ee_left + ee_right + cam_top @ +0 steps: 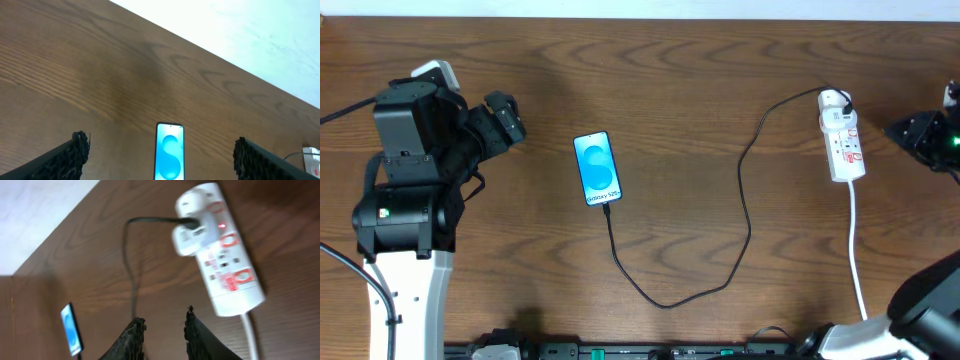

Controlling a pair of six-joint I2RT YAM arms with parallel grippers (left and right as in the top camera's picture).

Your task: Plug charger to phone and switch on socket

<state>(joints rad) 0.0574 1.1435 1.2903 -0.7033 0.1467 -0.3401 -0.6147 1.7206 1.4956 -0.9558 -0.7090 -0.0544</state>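
Overhead: charger [747, 210] runs phone [597, 168] to socket [843, 140] — left gripper [507, 118] wide, right gripper [164, 325] narrow.

Even light, soft shadows, socket [220, 255] perhaps motion-blurred

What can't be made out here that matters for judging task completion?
Socket switch position: blurred in right wrist view, too small overhead.
Charger tip's seating in the phone: too small overhead; left wrist view's bottom edge cuts the phone off.
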